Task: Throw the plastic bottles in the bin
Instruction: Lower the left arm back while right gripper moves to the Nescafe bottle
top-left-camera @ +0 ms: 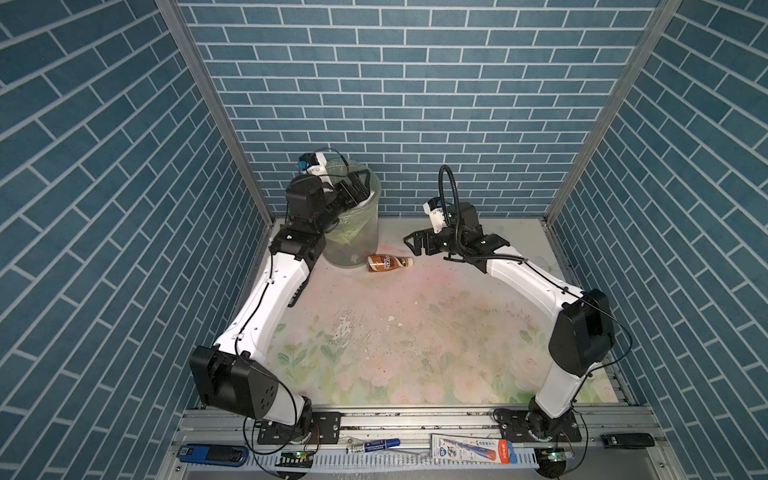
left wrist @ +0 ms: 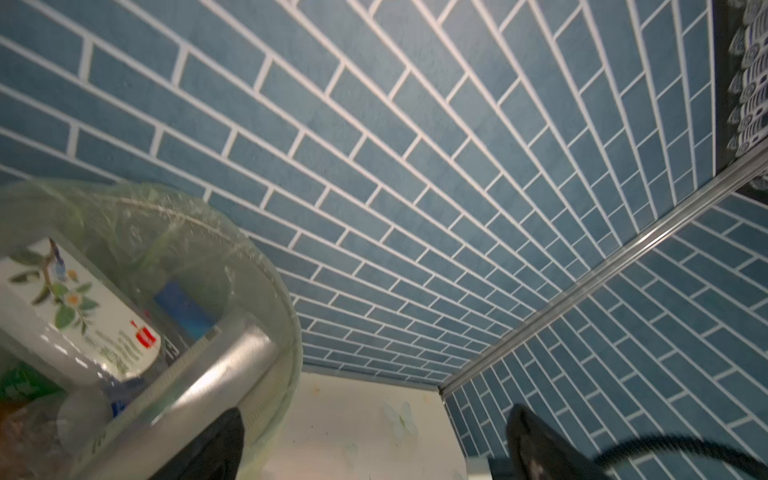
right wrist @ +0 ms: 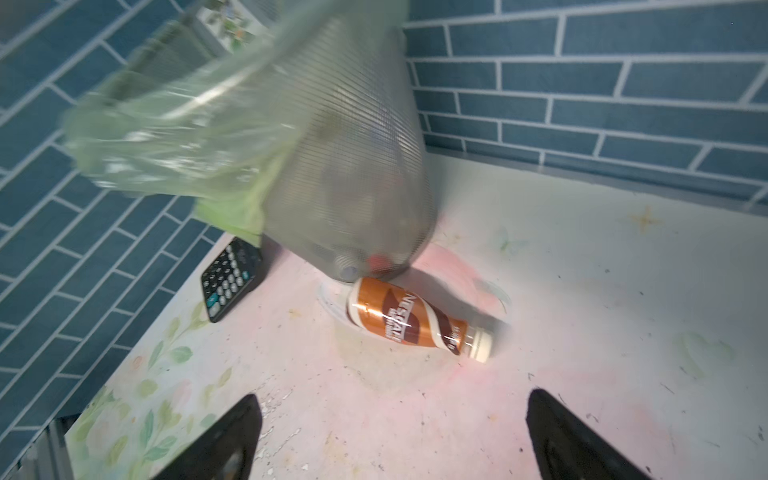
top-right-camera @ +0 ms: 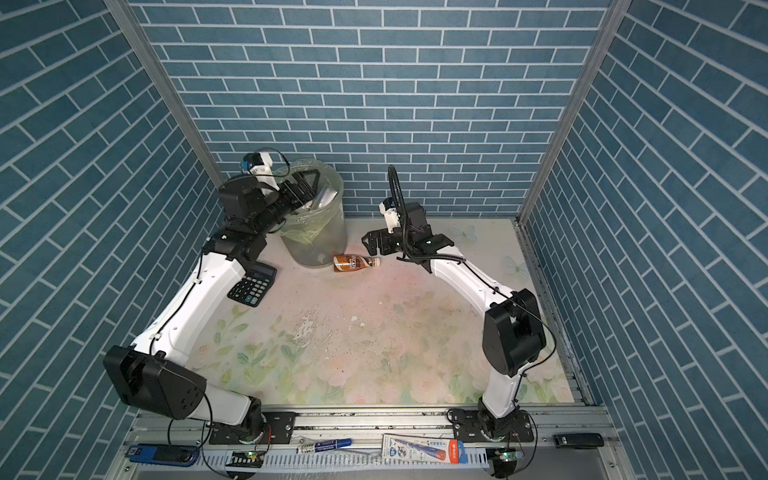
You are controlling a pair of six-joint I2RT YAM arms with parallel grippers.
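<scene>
Both claws are held wide open, and nothing is gripped by either. In both top views the left claw is seen poised over the mouth of the bin, which is stood at the back left of the worktop, near the blue brick wall. From the left wrist view the gap in this claw is shown bare, with the bin's rim off to one side.

Inside the bin, which is lined with a pale green bag, several bottles are made out: a white-labelled bottle printed with leaves and flowers, a blue label and a patch of green. A silvery cylinder is seen slanting within the rim; what it is cannot be told through the blur.

One brown-wrapped bottle is left on the worktop, laid on its side with its base just beside the foot of the bin and its pale cap turned towards the right claw. That claw is held near the cap, apart from it.

A black calculator is laid on the worktop on the bin's other side, partly covered by the left arm in a top view.
</scene>
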